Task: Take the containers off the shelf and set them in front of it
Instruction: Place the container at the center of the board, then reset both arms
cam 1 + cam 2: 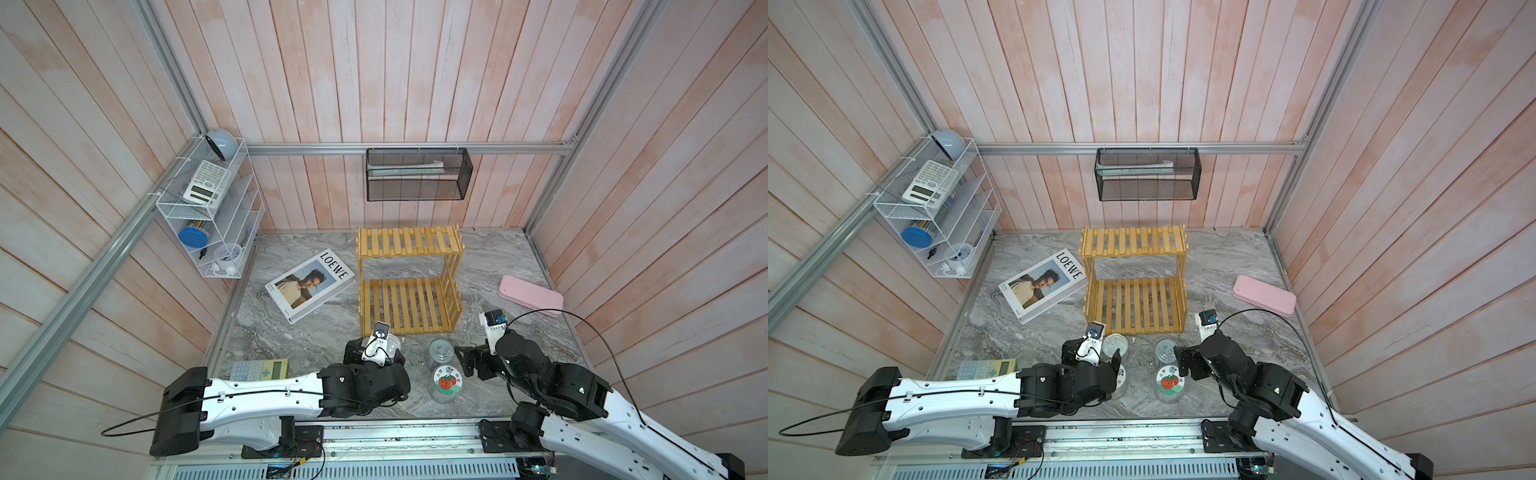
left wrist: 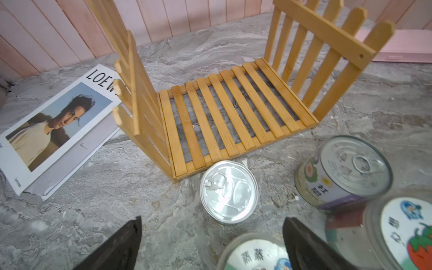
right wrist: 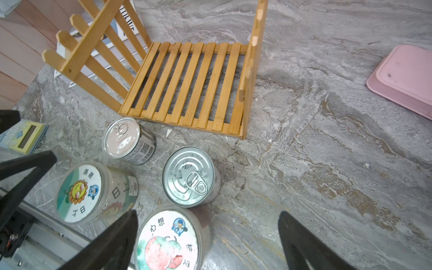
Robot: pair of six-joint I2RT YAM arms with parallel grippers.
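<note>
The yellow slatted shelf [image 1: 409, 282] [image 1: 1133, 282] [image 2: 231, 109] [image 3: 189, 81] stands with both tiers bare. In front of it on the table are two silver tins and two clear jars. The plain tin [image 1: 1115, 345] [image 2: 230, 191] [image 3: 127, 140] and the sunflower-lid jar [image 2: 254, 254] [image 3: 86, 191] sit below my left gripper [image 1: 376, 361] [image 2: 215, 245], which is open and grips nothing. The purple-label tin [image 1: 441, 351] [image 2: 343, 173] [image 3: 189, 176] and the tomato-lid jar [image 1: 446, 382] [image 3: 168, 240] stand by my open right gripper [image 1: 473, 361] [image 3: 208, 243], which is empty.
A LOEWE book [image 1: 311, 284] lies left of the shelf and a pink case [image 1: 532, 297] right of it. A calculator [image 1: 259, 369] lies by the left arm. A white wire rack [image 1: 212, 216] and a black mesh basket [image 1: 417, 174] hang on the walls.
</note>
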